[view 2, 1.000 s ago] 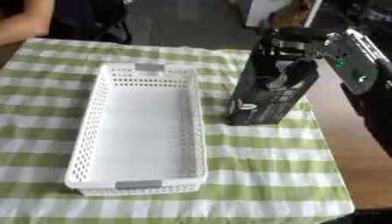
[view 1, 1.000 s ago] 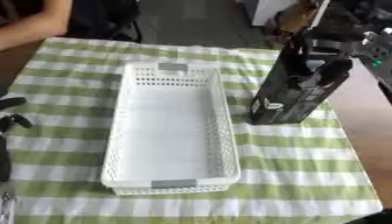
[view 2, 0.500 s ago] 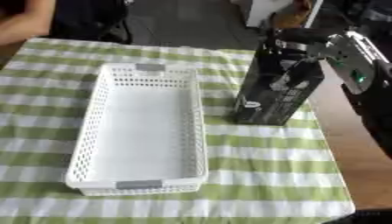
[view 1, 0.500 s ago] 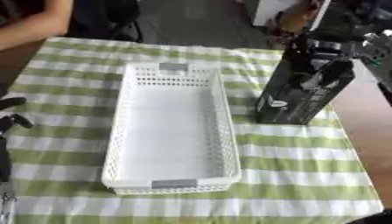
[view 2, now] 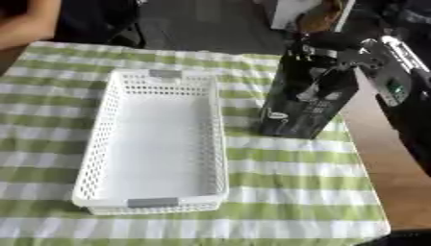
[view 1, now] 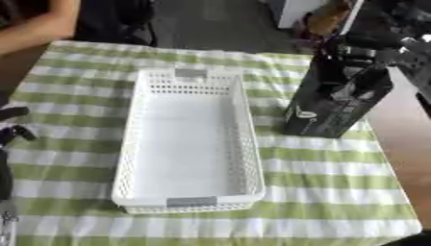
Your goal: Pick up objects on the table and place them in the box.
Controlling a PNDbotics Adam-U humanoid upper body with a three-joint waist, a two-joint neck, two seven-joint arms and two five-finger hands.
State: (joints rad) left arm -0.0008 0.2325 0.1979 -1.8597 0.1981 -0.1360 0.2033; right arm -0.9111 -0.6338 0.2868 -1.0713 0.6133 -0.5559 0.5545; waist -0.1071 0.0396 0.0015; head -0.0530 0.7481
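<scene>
A tall black carton (view 1: 335, 103) with small white print stands upright on the green-and-white checked cloth, right of the white perforated basket (view 1: 239, 126). My right hand (view 2: 324, 42) comes in from the upper right and is curled round the carton's top. The carton's base touches the cloth and it leans slightly to the right. Nothing lies inside the basket. My left hand (view 1: 12, 126) shows only as dark fingers at the left edge, relaxed and holding nothing.
A person's bare arm (view 1: 38, 30) rests at the table's far left corner. Bare brown tabletop (view 2: 379, 163) shows beyond the cloth's right edge. Dark chairs and a white cabinet stand behind the table.
The carton has shifted slightly, its top more upright under my right hand. The basket and my left hand stay where they were.
</scene>
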